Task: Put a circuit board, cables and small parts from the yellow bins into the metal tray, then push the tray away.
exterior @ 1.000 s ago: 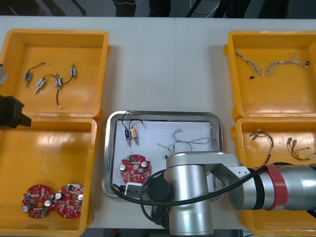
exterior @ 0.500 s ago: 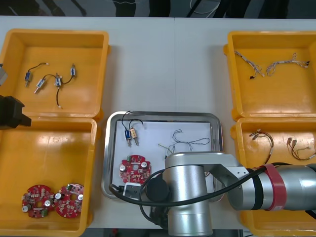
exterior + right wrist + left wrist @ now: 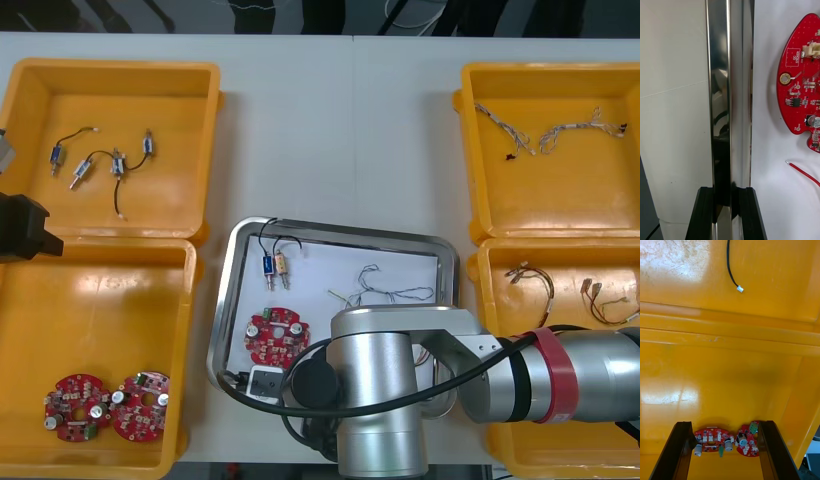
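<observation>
Right gripper [image 3: 725, 193] pinches the near rim of the tray [image 3: 340, 233]; the tray sits skewed on the light table [image 3: 340, 130] between the bins [image 3: 110, 140] and holds a board [image 3: 275, 336], cables [image 3: 385, 290] and small parts [image 3: 273, 266]. Left gripper [image 3: 725, 427] hangs spread near the divider between the left bins, beyond two boards [image 3: 728, 440] in the near one. Dark floor [image 3: 200, 15] lies beyond the table's far edge

- yellow bins [image 3: 110, 66]: plain bright yellow, no pattern
- metal tray [image 3: 340, 231]: shiny silver rim, mirror-like; white inside
- desk [image 3: 340, 130]: pale off-white
- circuit board [image 3: 275, 335] in the tray: red, dotted with small silver, white and black marks
- two more boards [image 3: 75, 407] in a bin: the same red
- small metal parts [image 3: 268, 266] in the tray: one blue, one tan
- wire [image 3: 805, 174] beside the board: red
- fingers [image 3: 702, 213]: black
- right arm [image 3: 385, 400]: silver-grey, one red band, black cable
</observation>
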{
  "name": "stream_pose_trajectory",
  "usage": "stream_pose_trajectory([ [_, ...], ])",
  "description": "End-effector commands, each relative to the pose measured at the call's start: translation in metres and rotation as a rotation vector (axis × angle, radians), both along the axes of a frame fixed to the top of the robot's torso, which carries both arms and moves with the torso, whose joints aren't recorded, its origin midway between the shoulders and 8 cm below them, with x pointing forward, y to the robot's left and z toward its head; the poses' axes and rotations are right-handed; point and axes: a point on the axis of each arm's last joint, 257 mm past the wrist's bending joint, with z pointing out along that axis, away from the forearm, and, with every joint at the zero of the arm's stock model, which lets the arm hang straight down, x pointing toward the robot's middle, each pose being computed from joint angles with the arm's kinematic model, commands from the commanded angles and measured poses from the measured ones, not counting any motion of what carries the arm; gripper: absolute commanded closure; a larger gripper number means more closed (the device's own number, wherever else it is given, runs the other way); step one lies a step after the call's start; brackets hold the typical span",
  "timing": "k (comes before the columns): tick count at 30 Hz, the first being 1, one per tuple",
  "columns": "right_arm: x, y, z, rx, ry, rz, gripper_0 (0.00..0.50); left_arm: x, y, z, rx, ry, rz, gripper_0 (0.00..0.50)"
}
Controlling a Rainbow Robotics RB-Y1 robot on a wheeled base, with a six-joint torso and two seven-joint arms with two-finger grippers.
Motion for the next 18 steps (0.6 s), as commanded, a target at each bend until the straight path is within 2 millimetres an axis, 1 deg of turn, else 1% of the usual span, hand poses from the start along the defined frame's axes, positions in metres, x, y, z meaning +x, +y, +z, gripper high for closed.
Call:
stream_pose_trajectory([
  [1, 0.002, 0.009, 0.017, -0.001, -0.041, 0.084, 0.391, -0.005, 0.019, 0.012, 0.104, -0.024, -0.076, 0.0],
  [6, 0.006, 0.002, 0.019, -0.019, -0.044, 0.097, 0.391, -0.005, 0.019, 0.012, 0.104, -0.024, -0.076, 0.0],
  [18, 0.028, -0.01, 0.029, -0.065, -0.101, 0.145, 0.391, -0.005, 0.019, 0.012, 0.104, -0.024, -0.076, 0.0],
])
